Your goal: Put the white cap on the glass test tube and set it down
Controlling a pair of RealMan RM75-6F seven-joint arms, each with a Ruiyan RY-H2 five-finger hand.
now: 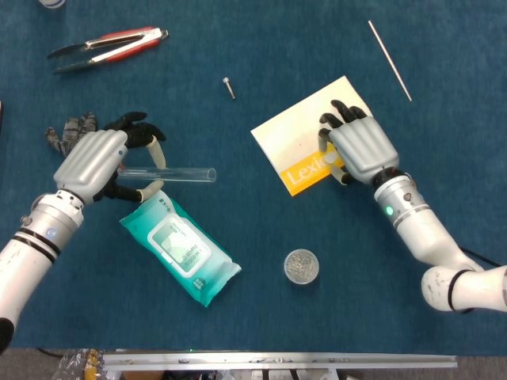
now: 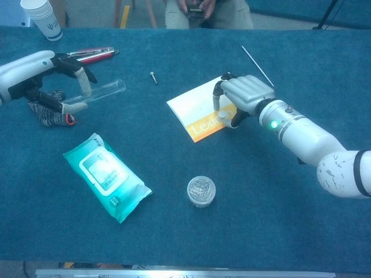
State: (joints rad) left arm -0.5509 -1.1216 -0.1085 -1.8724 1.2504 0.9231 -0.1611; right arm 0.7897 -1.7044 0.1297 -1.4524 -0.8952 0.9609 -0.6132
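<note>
My left hand (image 1: pixel 97 161) (image 2: pixel 33 70) grips the glass test tube (image 1: pixel 176 174) (image 2: pixel 98 92) near its closed end and holds it level above the table, open end pointing right. The white cap (image 1: pixel 329 157) (image 2: pixel 222 116) stands on a yellow and white card (image 1: pixel 301 136) (image 2: pixel 194 107). My right hand (image 1: pixel 360 150) (image 2: pixel 246 95) hangs over the cap, palm down. One of its fingers (image 2: pixel 216 102) stands just left of the cap and the thumb lies just right of it. Whether they squeeze the cap does not show.
A teal wipes pack (image 1: pixel 181 252) (image 2: pixel 105 176) lies below the tube. A round clear tub sits front centre. Red-handled tongs (image 1: pixel 107 46), a screw (image 1: pixel 229 87), a thin rod (image 1: pixel 390 60), a grey glove (image 1: pixel 71 131) and a paper cup (image 2: pixel 43 17) lie farther back.
</note>
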